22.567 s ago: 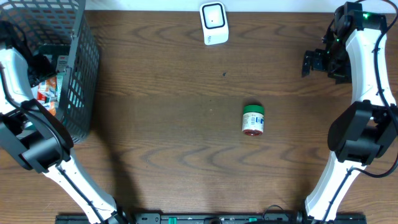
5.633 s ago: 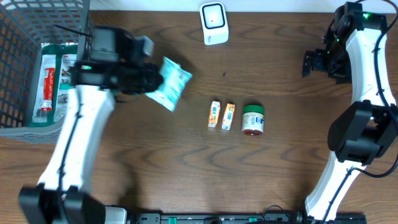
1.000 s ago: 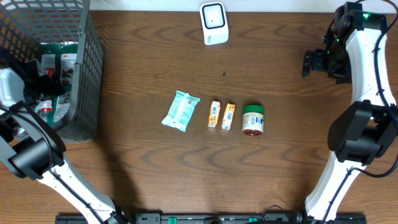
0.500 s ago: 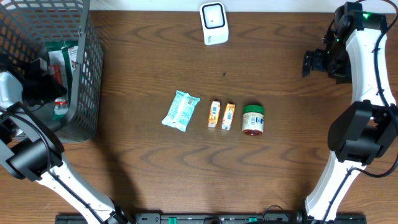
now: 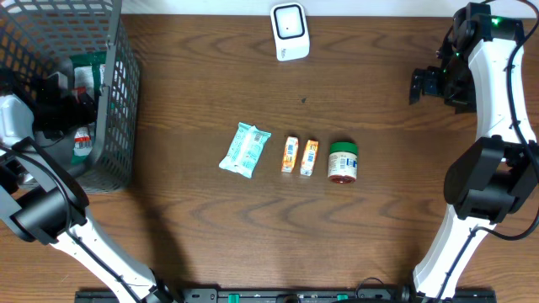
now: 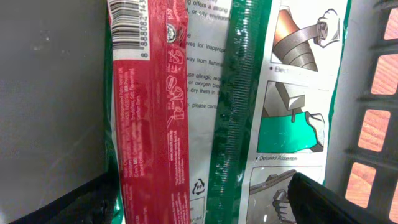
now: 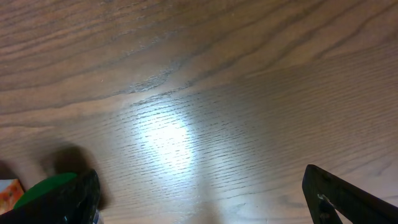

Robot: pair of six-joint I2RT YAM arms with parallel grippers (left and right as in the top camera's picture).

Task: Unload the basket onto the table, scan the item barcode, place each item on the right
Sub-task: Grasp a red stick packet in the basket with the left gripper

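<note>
The left pincer [image 6: 196, 202] hangs inside the basket [image 5: 118, 109] with its jaws spread wide, one dark finger at 7 o'clock and the other at 5 o'clock of the wrist view, and nothing gripped between them. Directly below it lies a long red packet [image 6: 149, 124], running from 12 to 6 o'clock, so that its lower end sits between the two fingers, nearer the 7 o'clock one. Whether either finger touches it cannot be told. Its barcode [image 6: 134, 28] faces up at the 11 o'clock end. A green-and-white packet [image 6: 280, 112] lies under the red one, showing mostly on its 3 o'clock side, with the basket mesh beyond. The step in hand looks like fetching the next item. The next move probably calls for lowering and closing across the red packet's narrow width alone, without catching the packet beneath it, then lifting clear of the mesh. Out on the table [image 5: 210, 236], at about 3 o'clock from the basket, a teal pouch [image 5: 245, 150], two orange packets [image 5: 300, 156] and a green-lidded jar [image 5: 343, 162] lie in a row. The scanner [image 5: 290, 32] stands at the table's 12 o'clock edge, well apart from the basket, so the barcode would have to be turned toward it. Farthest off, at 2 o'clock, the right pincer [image 7: 202, 196] is wide and empty over bare wood.
</note>
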